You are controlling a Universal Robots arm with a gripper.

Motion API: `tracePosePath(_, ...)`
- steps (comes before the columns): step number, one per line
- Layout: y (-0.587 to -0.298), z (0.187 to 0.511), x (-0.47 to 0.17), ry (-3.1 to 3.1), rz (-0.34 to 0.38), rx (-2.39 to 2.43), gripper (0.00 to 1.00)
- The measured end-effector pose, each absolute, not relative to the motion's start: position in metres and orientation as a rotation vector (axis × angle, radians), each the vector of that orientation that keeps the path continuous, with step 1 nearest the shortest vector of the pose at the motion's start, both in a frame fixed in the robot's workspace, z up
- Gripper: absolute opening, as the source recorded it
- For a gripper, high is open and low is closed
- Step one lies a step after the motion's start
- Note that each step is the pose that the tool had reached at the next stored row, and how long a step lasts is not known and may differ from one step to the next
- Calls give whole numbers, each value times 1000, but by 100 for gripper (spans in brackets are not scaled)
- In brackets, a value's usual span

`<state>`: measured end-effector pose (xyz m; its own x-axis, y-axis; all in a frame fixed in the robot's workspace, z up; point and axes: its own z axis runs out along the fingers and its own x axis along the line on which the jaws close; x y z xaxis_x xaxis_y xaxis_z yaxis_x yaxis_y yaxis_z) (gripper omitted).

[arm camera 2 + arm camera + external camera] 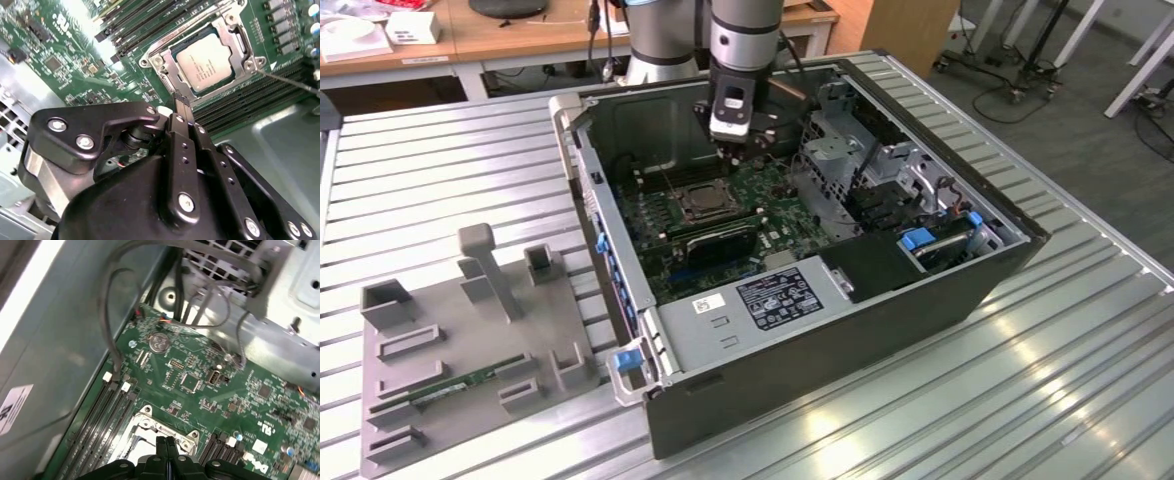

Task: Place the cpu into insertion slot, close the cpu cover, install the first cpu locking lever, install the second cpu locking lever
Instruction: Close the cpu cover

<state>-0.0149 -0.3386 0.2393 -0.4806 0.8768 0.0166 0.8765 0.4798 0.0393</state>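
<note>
arm (744,40): down from the far side into open computer case (854,330), wrist over green circuit board (235,405)
gripper (181,100): jaws closed tip to tip, no gap in both wrist views, nothing held
gripper position: tips just beside one corner of insertion slot (150,426); in the exterior view, above the board on the far side of the socket; contact with the frame: cannot tell
cpu (205,62): seated in the insertion slot, dull silver-tan face up, lying flat and square to the frame
cpu cover (235,32): down flat around the chip's edge, cut-out middle open over the chip face
thin metal rod (287,84): out from a socket corner, slanting across the memory slots (145,20); latched or not: cannot tell
memory slots: long black rows on two opposite sides of the socket
coin battery (160,342): on the board beyond the socket, near the cables (107,315) hanging along the case wall
case: on its side, open face up, on slatted metal table (1041,400)
gray fixture tray (440,330): on the table at the exterior view's left of the case, well apart from the gripper
memory stick (467,383): flat in the tray, near edge
</note>
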Motion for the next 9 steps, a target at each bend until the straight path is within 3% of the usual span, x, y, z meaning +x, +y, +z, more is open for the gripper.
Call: tracePosePath(9, -339, 239, -15, 2735, 66, 1534, 11)
